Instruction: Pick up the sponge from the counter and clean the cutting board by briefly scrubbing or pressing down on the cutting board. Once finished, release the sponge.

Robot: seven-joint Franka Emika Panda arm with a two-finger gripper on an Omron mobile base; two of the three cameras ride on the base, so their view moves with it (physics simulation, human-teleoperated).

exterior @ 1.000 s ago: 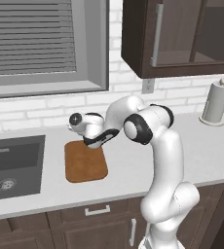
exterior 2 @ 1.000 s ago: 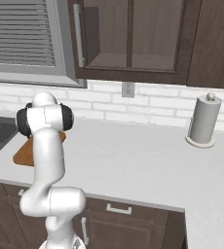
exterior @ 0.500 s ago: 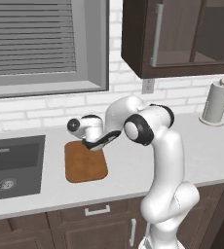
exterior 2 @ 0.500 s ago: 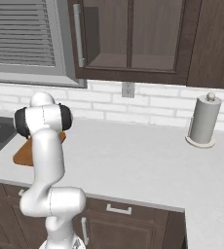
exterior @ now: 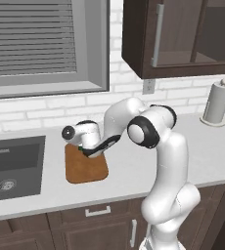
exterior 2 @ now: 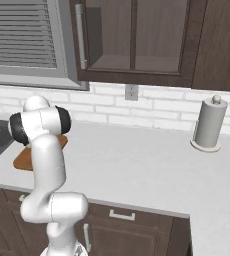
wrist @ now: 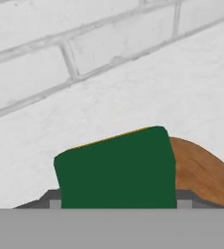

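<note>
1. Hand view showed the gripper [wrist: 118, 204] with its jaws spread to either side of the small rectangular green-topped, yellow-edged sponge [wrist: 115, 170]; the dark finger tips [wrist: 50, 200] sat at the block's two lower corners, and whether they pressed on it could not be told.
2. At 3 o'clock of the sponge in that view lay a rounded corner of the flat brown wooden cutting board [wrist: 201, 177].
3. Beyond both, toward 12 o'clock, ran the light grey-white counter [wrist: 148, 92] up to the white brick wall [wrist: 31, 73].
4. Left base view placed the hand over the board's far edge, with a sliver of green beneath it.
5. At 9 o'clock of the board sat the dark inset square sink [exterior: 11, 166]; far off at 3 o'clock stood an upright grey paper-towel roll [exterior: 217, 103].
</note>
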